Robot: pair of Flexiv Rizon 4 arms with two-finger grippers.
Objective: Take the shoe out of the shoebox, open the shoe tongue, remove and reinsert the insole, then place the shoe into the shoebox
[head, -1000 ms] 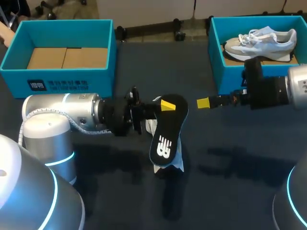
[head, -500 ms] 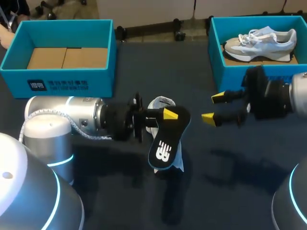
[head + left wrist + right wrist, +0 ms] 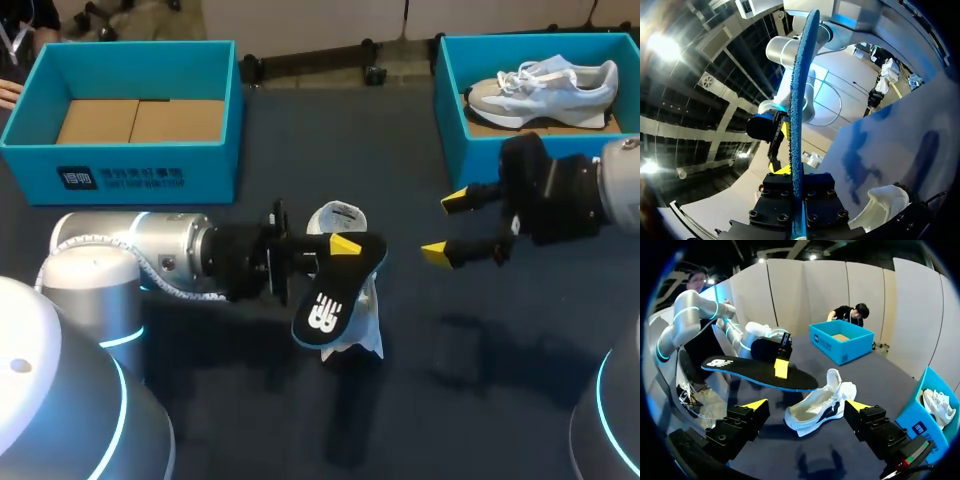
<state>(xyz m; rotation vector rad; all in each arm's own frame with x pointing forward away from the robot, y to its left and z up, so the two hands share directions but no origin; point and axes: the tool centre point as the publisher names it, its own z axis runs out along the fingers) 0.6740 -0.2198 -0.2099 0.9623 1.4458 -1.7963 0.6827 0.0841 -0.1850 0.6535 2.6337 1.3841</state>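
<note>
Progress: the white low-top sneaker (image 3: 345, 216) is out of its box and rests on the dark table (image 3: 470, 400). Its flat black foam insole with a white logo (image 3: 335, 292) has been removed.

Your left gripper (image 3: 342, 244) is clamped on one end of the insole, holding it in the air just above the shoe. Your right gripper (image 3: 446, 227) is empty, with its jaws wide, near the shoe and clear of it.

Outstanding, by my judgement: reinsert the insole, then return the shoe to the blue cardboard shoebox (image 3: 140, 172).

The insole appears thin, with a blue edge.

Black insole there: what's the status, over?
Left claw shut on black foam insole, over white sneaker lying on dark table. Right claw open, empty, nearby. Nothing between them.
</note>
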